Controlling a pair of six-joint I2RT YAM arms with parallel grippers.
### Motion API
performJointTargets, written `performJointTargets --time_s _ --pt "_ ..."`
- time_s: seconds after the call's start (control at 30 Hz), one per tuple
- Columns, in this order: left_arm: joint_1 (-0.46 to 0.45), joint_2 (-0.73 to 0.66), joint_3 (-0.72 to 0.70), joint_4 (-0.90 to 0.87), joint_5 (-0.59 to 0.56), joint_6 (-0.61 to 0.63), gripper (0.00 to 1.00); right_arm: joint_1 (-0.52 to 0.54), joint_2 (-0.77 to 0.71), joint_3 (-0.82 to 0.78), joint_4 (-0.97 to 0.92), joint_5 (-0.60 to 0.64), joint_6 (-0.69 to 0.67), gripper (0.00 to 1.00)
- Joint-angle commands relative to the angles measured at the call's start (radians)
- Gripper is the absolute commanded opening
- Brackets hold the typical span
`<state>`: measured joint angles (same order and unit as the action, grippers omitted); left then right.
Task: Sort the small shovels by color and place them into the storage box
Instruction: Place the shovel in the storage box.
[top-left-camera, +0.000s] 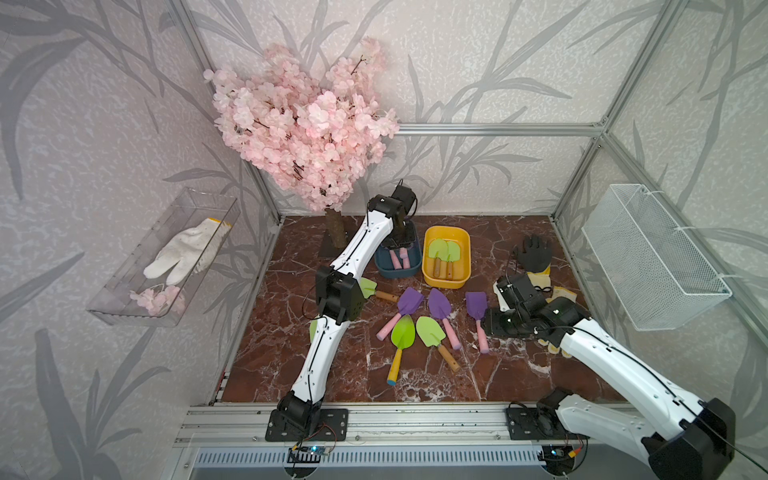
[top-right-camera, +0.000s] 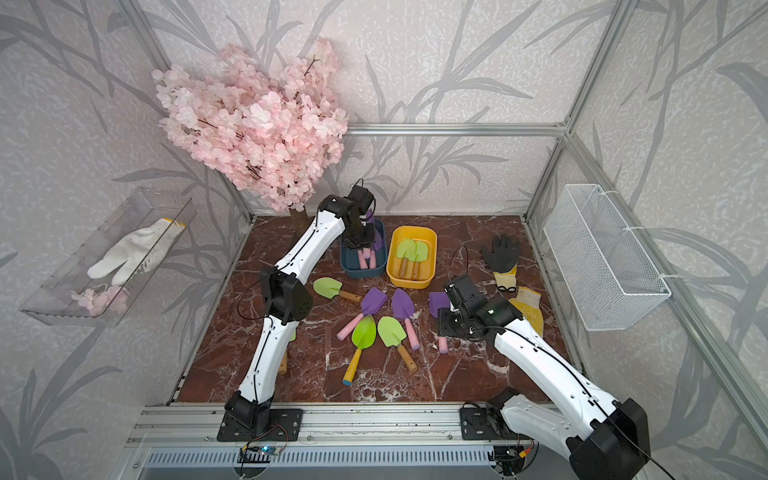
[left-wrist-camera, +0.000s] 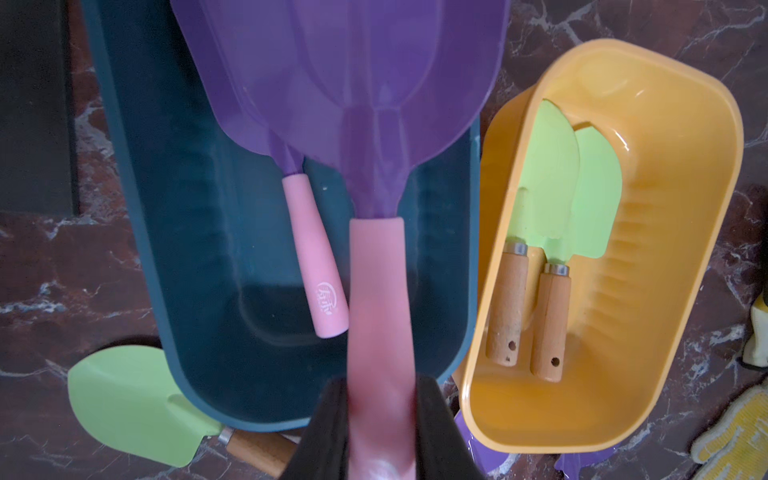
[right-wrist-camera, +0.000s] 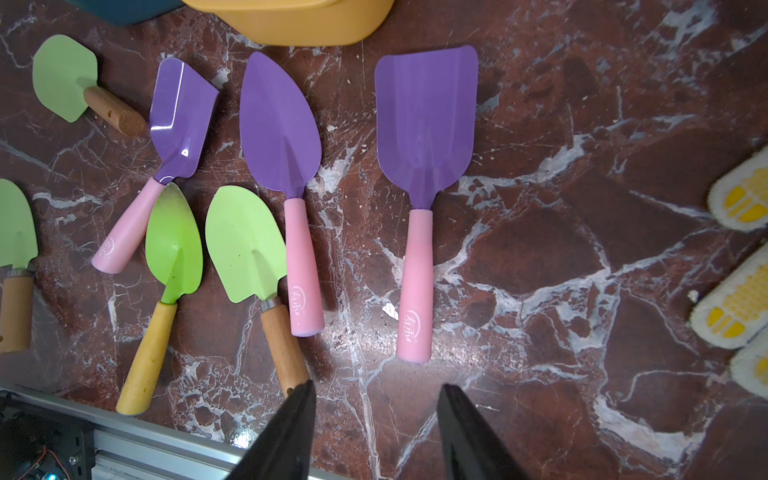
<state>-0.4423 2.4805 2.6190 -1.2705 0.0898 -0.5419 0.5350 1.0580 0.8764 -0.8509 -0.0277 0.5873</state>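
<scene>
Over the marble worktop (top-left-camera: 519, 374), the left claw (left-wrist-camera: 380, 386) grips a purple shovel (left-wrist-camera: 353, 83) above the matching purples' blue box (left-wrist-camera: 137, 208); the right claw (right-wrist-camera: 376, 390) hangs part-open, empty.

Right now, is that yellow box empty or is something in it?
Not empty. Two green shovels with wooden handles lie side by side inside the yellow box.

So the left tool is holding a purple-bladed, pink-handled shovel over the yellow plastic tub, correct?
Only the tub is wrong. The left tool is holding the purple-bladed, pink-handled shovel over the dark blue plastic tub, as the left wrist view shows; the yellow plastic tub sits beside it.
</scene>
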Motion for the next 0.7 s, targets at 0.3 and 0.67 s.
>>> performJointTargets --time_s 0.3,0.67 --pt "0.037 0.098 0.042 0.026 -0.050 0.023 0.17 -0.012 -0.004 -0.034 -0.004 -0.008 0.002 0.52" --pt "0.058 0.133 0.039 0.001 -0.089 0.048 0.16 -0.026 -0.003 -0.055 -0.001 -0.011 -0.010 0.52"
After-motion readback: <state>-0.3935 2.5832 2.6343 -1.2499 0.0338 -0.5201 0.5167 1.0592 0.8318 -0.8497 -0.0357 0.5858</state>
